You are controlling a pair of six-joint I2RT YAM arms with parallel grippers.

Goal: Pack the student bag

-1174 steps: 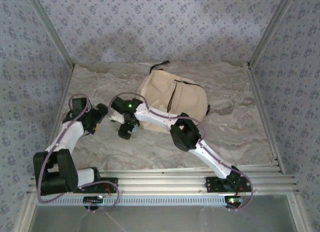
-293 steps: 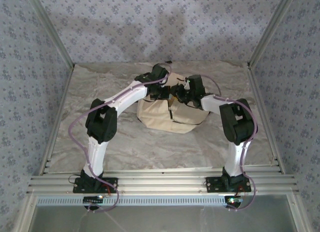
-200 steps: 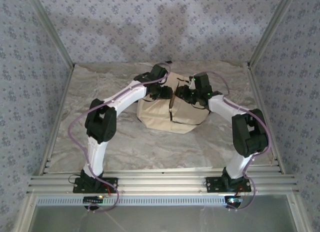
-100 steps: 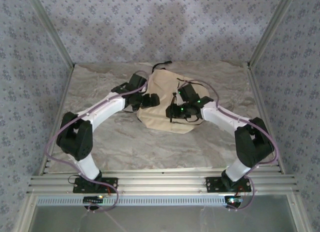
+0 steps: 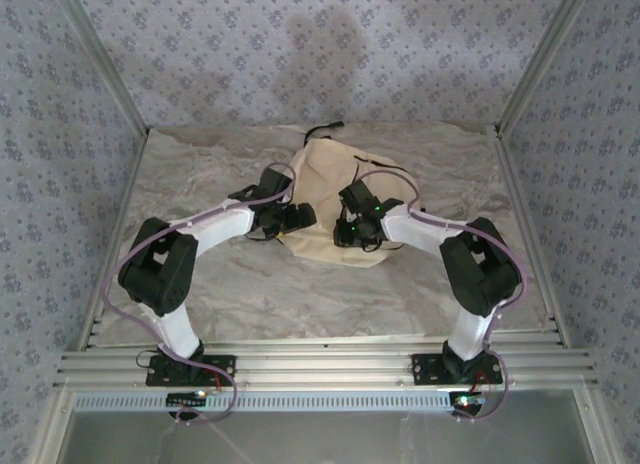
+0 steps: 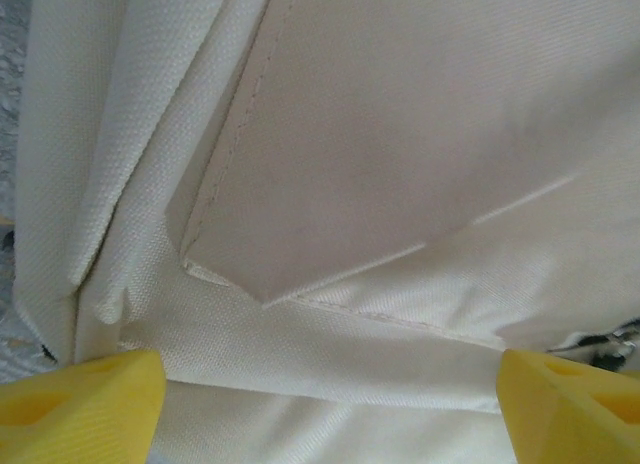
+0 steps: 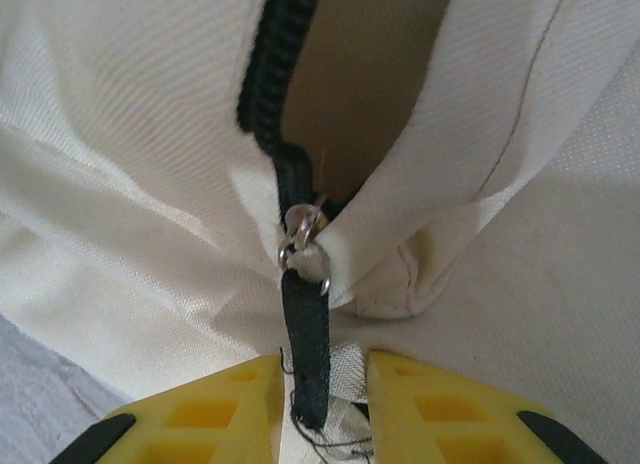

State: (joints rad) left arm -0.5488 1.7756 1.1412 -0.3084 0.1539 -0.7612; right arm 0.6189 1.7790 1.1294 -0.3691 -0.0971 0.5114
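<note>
The student bag (image 5: 325, 174), beige with black trim, lies in the middle of the table. My left gripper (image 5: 300, 218) hangs at its near left side. Its yellow fingers (image 6: 85, 399) stand wide open over a folded seam of the bag (image 6: 400, 134), gripping nothing. My right gripper (image 5: 350, 232) is at the bag's near edge. In the right wrist view this gripper (image 7: 325, 369) has its jaws drawn narrow, with the black zipper pull (image 7: 305, 334) and a bit of white webbing between them. Above the metal slider (image 7: 303, 234) the zipper gapes, showing the dark inside (image 7: 370, 94).
The bag's black strap (image 5: 322, 132) sticks out at its far end. Marble-patterned table top (image 5: 200, 174) lies bare to the left and right of the bag. Aluminium rails (image 5: 320, 359) run along the near edge, and papered walls close the other sides.
Both grippers have come from the bag's left to its near edge. The left jaws have closed a little, the right jaws have narrowed, and the bag has been drawn longer.
</note>
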